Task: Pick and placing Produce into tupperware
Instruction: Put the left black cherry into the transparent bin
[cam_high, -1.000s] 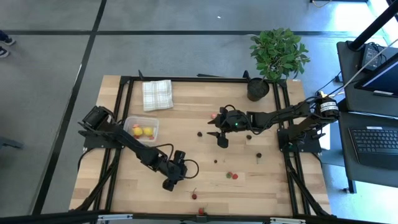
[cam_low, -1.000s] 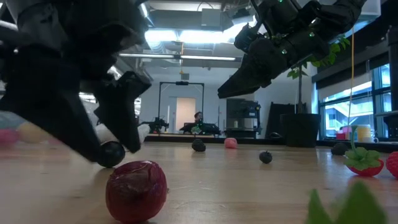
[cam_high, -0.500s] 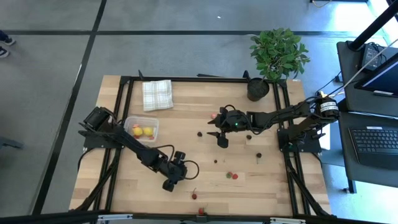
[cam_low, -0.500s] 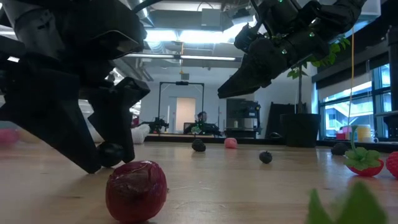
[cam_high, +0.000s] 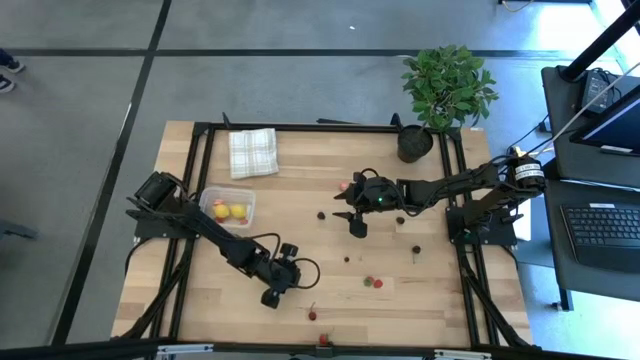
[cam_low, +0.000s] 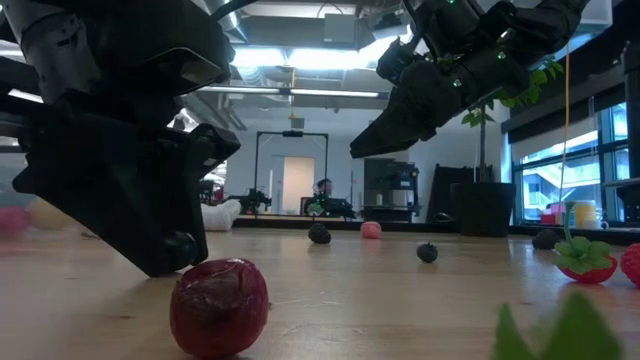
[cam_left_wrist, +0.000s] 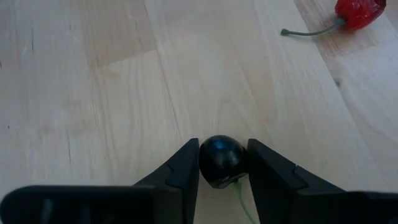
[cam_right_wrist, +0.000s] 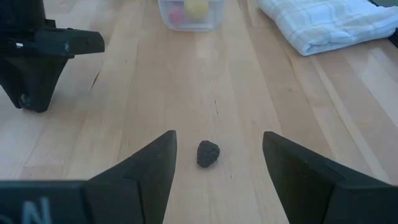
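A small dark cherry (cam_left_wrist: 222, 160) lies on the wooden table near its front edge. My left gripper (cam_high: 270, 294) is down at the table and shut on it. A red cherry with a stem (cam_left_wrist: 357, 11) lies a little farther on, untouched. The clear tupperware (cam_high: 228, 208) stands at the table's left, with yellow and red pieces inside. My right gripper (cam_high: 357, 225) hangs open above the table's middle, over a dark berry (cam_right_wrist: 208, 154) that sits between its fingers' line of sight but well below them. My left gripper pinches the dark cherry by its two opposite sides (cam_left_wrist: 202, 163), at the free ends of its two fingers. The fingers slant down toward the table's near edge. The cherry sits on the wood, and its green stem (cam_left_wrist: 244, 202) trails back under the gripper.
A strawberry (cam_high: 372, 282) and several small dark pieces lie scattered right of centre. A folded checked cloth (cam_high: 252, 152) lies at the far left. A potted plant (cam_high: 414, 143) stands at the far right. Bare wood lies between the left gripper and the tupperware.
My left gripper has kept its place and its fingers have closed in from wide apart until they meet the dark cherry on both sides. The cherry has stayed on the table.
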